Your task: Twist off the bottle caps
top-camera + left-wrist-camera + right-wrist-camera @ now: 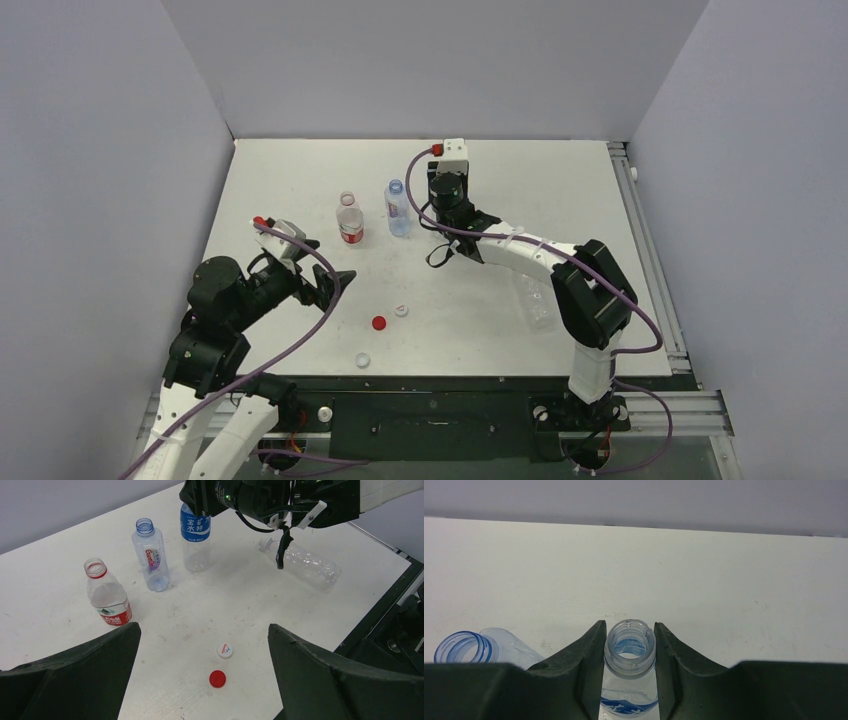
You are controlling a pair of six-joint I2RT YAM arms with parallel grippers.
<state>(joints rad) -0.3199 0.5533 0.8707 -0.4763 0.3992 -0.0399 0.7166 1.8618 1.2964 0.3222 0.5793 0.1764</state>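
Three bottle caps lie loose on the table: a red cap [378,322] [217,678], a white cap [401,310] [225,650] just beyond it, and a pale cap [362,360] nearer the front edge. My left gripper [335,283] [204,630] hovers open above the red and white caps, holding nothing. My right gripper [440,200] [629,624] is shut on the threaded neck of the upright blue-label bottle [196,535] [630,652], whose mouth is open and capless.
A red-label bottle [349,220] [107,600] and a blue-rimmed bottle [397,208] [151,555] [461,647] stand uncapped left of the held one. A clear bottle [540,300] [305,562] lies on its side under the right arm.
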